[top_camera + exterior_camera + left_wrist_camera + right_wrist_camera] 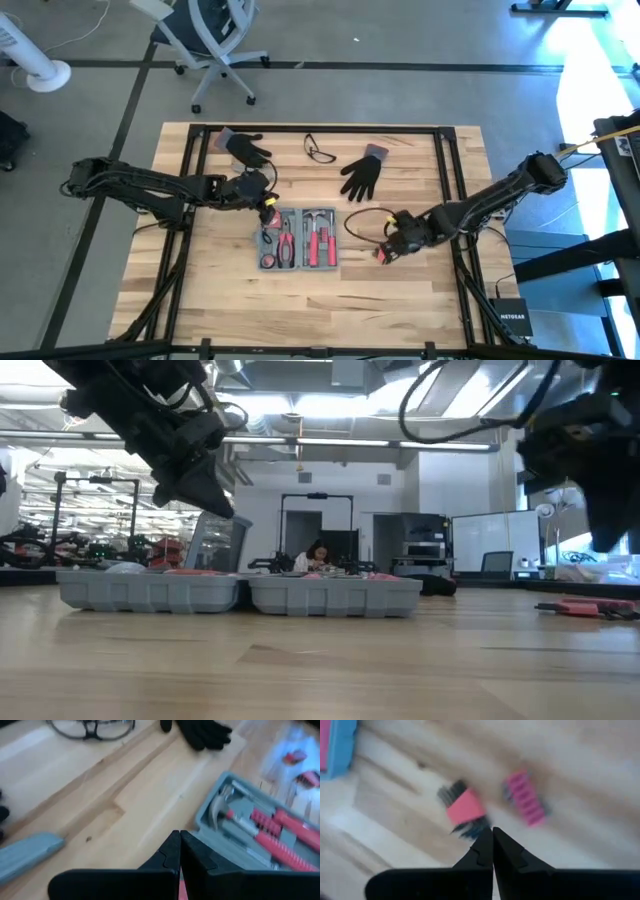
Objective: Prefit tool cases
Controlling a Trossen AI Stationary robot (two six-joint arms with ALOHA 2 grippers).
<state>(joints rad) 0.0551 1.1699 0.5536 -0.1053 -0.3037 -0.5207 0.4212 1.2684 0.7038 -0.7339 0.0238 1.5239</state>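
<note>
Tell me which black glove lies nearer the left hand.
The glove at the table's far left corner, just beyond the left hand. The other glove lies toward the middle, right of the safety glasses.

blurred: 2 pink-black bits, maybe tool parts | cut off: grey bar

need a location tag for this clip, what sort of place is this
Most likely a robotics lab or open workshop. A wooden table stands on a bare concrete floor, an office chair sits beside it, and the low view shows a person at a desk under exposed ceiling ducts.
</note>
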